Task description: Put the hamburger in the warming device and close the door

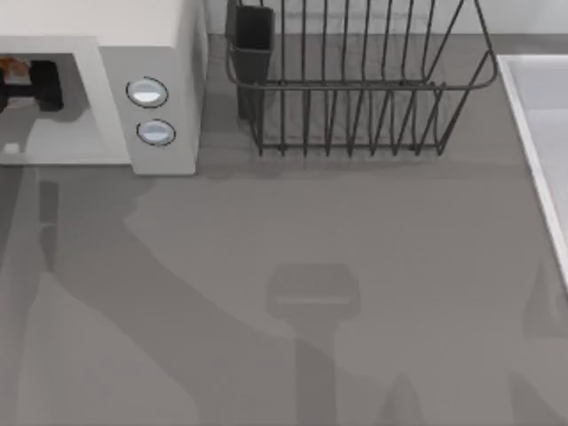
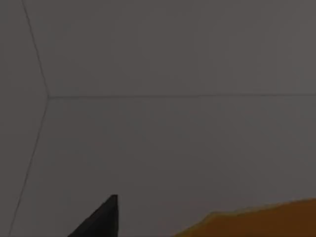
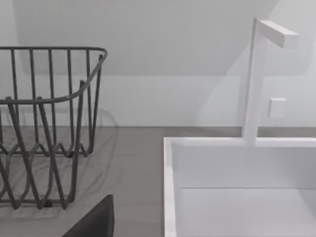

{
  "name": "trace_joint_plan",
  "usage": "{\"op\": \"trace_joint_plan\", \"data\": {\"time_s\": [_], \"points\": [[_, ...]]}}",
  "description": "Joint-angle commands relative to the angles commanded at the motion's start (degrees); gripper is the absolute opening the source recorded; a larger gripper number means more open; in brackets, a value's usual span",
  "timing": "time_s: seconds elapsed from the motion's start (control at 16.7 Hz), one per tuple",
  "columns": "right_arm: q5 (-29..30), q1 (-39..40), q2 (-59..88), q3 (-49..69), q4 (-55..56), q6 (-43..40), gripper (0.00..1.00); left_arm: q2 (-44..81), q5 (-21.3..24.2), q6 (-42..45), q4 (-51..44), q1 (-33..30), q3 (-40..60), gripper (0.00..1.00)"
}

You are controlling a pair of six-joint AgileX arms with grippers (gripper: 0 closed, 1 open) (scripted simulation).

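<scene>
The warming device (image 1: 173, 27) is a white box with two round knobs at the table's back left, and its cavity front stands open. My left gripper (image 1: 35, 84) reaches inside the cavity. The orange hamburger (image 1: 9, 64) lies just beside it at the picture's left edge. In the left wrist view the grey cavity walls surround one dark fingertip (image 2: 101, 219). The hamburger (image 2: 261, 219) sits apart from that fingertip with a gap between them. The door is out of view. My right gripper (image 3: 96, 222) hangs parked by the sink at the table's right.
A dark wire dish rack (image 1: 355, 89) stands at the back middle, with a dark cup (image 1: 253, 44) in its left end. A white sink (image 1: 532, 133) runs along the right edge, its faucet (image 3: 254, 79) behind it. Arm shadows fall on the grey tabletop in front.
</scene>
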Motion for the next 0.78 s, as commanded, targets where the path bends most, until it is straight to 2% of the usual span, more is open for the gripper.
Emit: {"op": "trace_joint_plan", "data": {"time_s": [0.3, 0.78], "points": [[0.00, 0.00, 0.00, 0.00, 0.00, 0.00, 1.00, -3.73, 0.85, 0.40, 3.12, 1.49, -6.25, 1.00], [0.00, 0.00, 0.00, 0.00, 0.00, 0.00, 1.00, -19.89, 5.49, 2.60, 16.37, 6.64, -38.43, 1.00]]}}
